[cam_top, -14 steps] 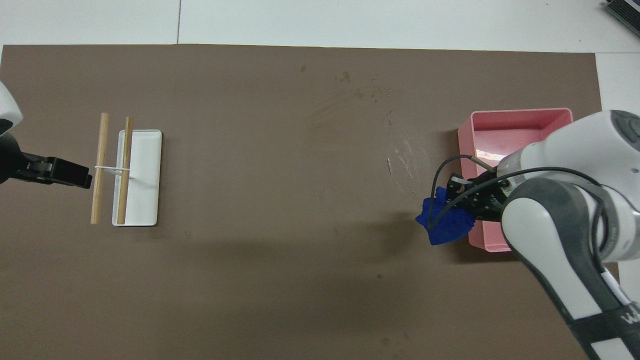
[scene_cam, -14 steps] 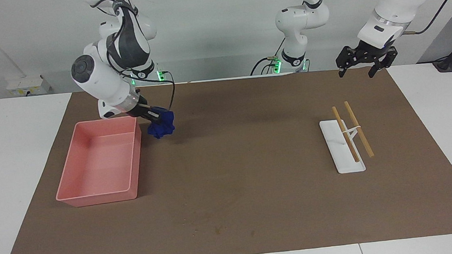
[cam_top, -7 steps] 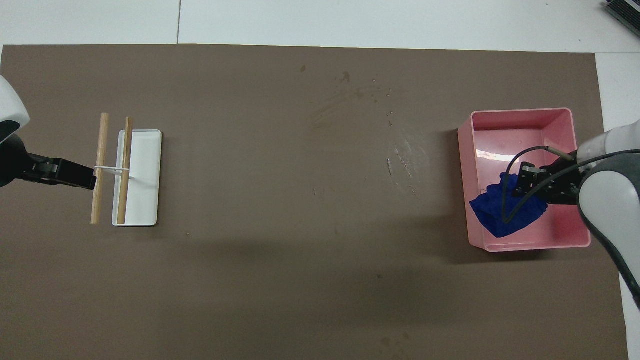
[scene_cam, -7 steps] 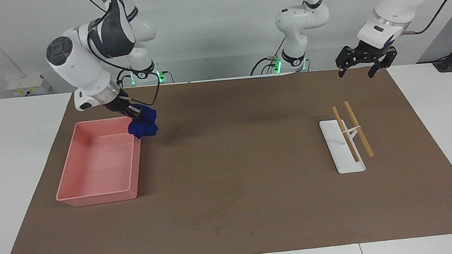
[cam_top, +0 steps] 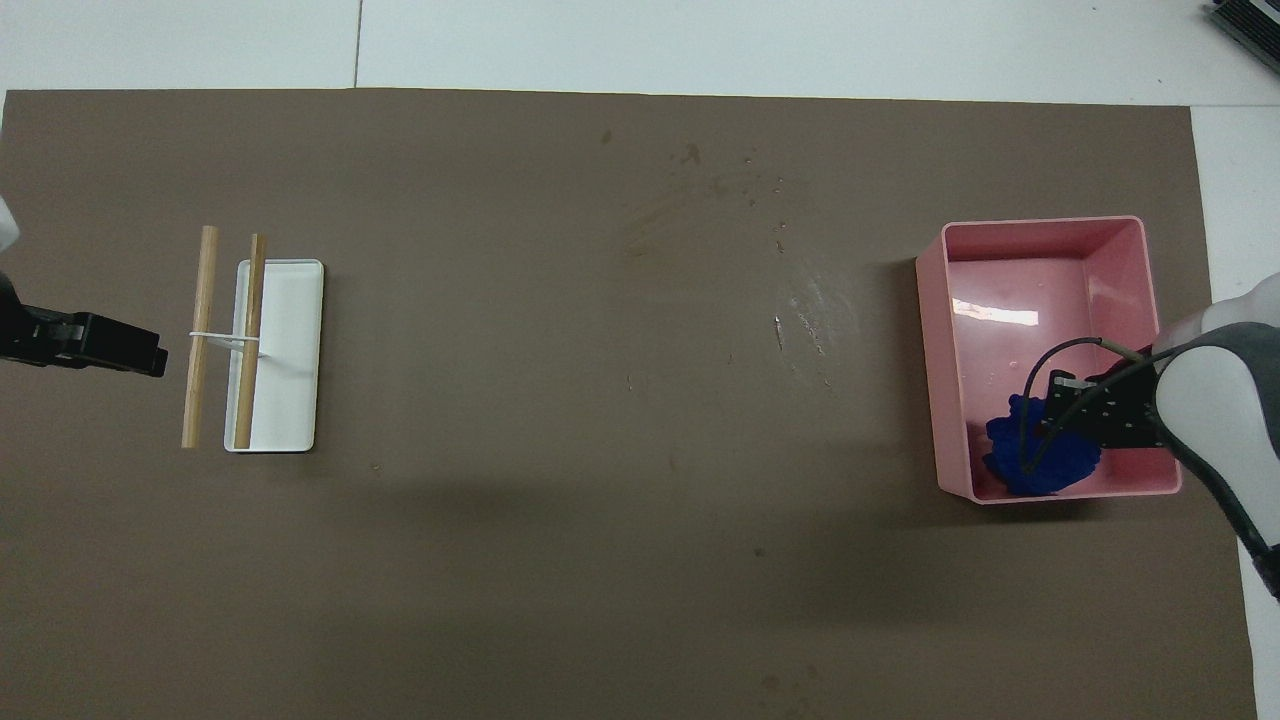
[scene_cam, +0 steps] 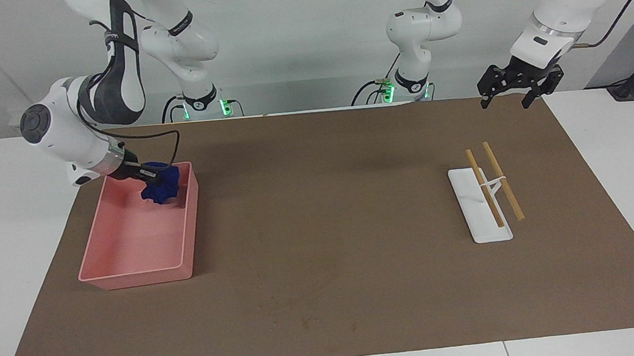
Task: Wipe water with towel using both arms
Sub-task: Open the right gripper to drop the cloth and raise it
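The navy-blue towel (scene_cam: 161,187) hangs bunched from my right gripper (scene_cam: 152,174), which is shut on it. The towel is low inside the pink tray (scene_cam: 190,222), at the tray's end nearer the robots. I cannot tell whether it touches the tray floor. In the overhead view the towel (cam_top: 1040,458) sits in the tray's (cam_top: 932,330) near corner under the right gripper (cam_top: 1078,415). My left gripper (scene_cam: 506,97) is open and empty, raised over the mat's edge at the left arm's end; it also shows in the overhead view (cam_top: 115,347).
A white rack (scene_cam: 481,210) with two wooden sticks (cam_top: 285,355) stands toward the left arm's end. Wet streaks (cam_top: 805,310) lie on the brown mat (scene_cam: 326,228) beside the tray. White table (scene_cam: 15,224) surrounds the mat.
My right gripper carried the towel from beside the tray, up over its wall and down into it. My left gripper drew back slightly toward its end of the table.
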Robot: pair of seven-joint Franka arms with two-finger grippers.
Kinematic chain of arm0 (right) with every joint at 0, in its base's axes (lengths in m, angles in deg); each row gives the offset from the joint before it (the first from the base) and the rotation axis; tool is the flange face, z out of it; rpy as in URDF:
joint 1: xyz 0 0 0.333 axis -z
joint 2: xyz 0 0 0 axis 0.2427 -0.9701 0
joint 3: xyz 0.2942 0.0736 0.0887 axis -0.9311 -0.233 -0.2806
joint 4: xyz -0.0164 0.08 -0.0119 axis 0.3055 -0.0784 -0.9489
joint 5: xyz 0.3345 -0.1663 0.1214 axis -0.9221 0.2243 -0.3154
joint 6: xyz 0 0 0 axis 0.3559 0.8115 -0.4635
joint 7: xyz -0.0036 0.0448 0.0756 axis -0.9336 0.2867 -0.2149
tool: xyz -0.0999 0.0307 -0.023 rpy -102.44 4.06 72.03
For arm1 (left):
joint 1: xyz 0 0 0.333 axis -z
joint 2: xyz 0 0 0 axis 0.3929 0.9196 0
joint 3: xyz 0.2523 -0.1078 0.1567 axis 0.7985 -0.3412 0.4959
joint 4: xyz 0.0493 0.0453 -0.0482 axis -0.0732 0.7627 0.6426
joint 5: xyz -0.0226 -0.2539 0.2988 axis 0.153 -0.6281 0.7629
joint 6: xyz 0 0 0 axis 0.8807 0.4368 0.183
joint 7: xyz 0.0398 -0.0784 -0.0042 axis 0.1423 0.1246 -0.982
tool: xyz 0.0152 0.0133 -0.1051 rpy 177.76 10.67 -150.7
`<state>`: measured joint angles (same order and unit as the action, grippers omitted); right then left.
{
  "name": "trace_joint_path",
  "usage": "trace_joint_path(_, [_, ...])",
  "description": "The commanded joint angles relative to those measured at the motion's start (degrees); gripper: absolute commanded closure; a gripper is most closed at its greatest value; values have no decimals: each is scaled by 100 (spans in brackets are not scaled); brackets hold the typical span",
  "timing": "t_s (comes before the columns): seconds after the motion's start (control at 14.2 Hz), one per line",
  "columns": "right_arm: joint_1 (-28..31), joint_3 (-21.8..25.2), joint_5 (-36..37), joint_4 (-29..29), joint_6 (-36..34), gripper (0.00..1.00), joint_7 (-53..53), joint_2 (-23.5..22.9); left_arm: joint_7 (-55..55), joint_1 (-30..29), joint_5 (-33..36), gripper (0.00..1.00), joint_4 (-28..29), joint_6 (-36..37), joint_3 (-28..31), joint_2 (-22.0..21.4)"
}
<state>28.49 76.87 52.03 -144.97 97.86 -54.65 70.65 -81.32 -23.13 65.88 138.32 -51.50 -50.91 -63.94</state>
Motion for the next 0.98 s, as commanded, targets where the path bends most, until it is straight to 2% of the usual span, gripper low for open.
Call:
trace_joint_path(0.0, [24, -69, 113, -143, 97, 66, -107, 130, 16, -62, -45, 0, 142, -111, -17, -125])
trace_joint_path(0.07, [6, -69, 105, -134, 61, 20, -29, 121, 16, -54, -45, 0, 142, -103, -17, -125])
trace_joint_path(0.14, [-29, -78, 105, -125, 44, 8, -10, 147, 25, -45, -45, 0, 142, -85, -8, -125])
trace_joint_path(0.21, [-38, -87, 105, -81, 17, 1, -19, 217, 34, -45, -45, 0, 142, -41, -8, -125])
trace_joint_path(0.42, [-64, -131, 235, 541, -439, 0, -89, 332, 25, -54, -45, 0, 142, -59, 1, -125])
trace_joint_path(0.91, [-758, -166, 1062, 2273, -1107, 0, -98, 332, 34, -36, -45, 0, 142, -59, 1, -125])
